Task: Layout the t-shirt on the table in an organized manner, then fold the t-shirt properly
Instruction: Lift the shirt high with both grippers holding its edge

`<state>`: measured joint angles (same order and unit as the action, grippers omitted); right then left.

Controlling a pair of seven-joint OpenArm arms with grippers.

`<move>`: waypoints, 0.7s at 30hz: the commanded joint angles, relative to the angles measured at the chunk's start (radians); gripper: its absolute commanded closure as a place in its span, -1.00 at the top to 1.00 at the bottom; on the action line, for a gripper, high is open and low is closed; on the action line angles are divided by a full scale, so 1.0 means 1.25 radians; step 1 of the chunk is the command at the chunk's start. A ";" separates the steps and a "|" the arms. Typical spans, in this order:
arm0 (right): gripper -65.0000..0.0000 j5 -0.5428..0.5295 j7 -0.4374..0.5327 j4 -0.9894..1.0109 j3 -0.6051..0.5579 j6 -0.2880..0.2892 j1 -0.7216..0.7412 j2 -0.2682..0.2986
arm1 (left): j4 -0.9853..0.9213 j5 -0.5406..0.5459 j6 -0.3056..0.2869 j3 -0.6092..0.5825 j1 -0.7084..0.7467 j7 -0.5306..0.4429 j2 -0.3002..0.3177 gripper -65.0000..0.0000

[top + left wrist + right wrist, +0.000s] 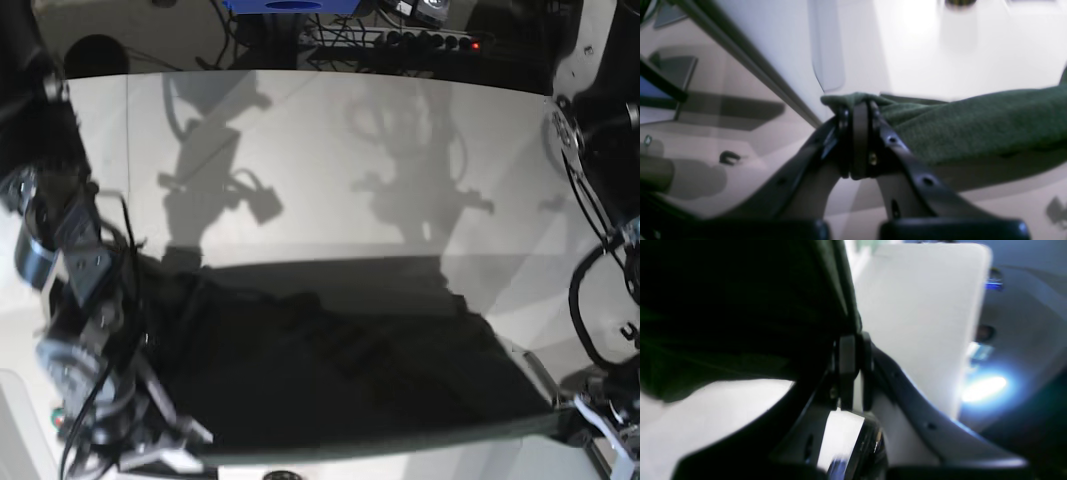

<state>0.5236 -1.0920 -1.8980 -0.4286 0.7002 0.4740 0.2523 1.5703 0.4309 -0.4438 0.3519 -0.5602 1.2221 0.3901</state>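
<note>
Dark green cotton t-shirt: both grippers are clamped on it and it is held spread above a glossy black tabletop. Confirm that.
Wrong on one point: the tabletop is glossy white, as the base view shows. The rest holds: left gripper and right gripper are both clamped on the dark green cotton t-shirt, which is held spread above it.

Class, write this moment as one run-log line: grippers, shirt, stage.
left gripper: shut on t-shirt | right gripper: shut on t-shirt | t-shirt: spread between them above table | stage: laying out

Green t-shirt (pixel 340 380) stretched over table (pixel 330 160)
</note>
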 commanded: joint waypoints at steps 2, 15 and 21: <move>-0.99 0.026 -0.005 0.022 0.006 -0.002 0.077 0.020 | -0.038 -0.010 0.005 0.003 -0.093 -0.016 0.018 -1.00; -0.99 0.027 0.108 0.193 0.007 -0.002 0.326 0.018 | -0.243 -0.165 0.006 -0.132 -0.451 -0.074 -0.045 -1.00; -0.99 0.027 0.128 0.222 0.007 -0.002 0.381 0.023 | -0.331 -0.188 0.006 -0.131 -0.541 -0.123 -0.070 -1.00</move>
<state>0.5243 -0.9260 -1.6096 -0.4294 0.7013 0.9035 0.2729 1.1408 0.1974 -0.4442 0.1864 -1.1904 1.1034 0.2966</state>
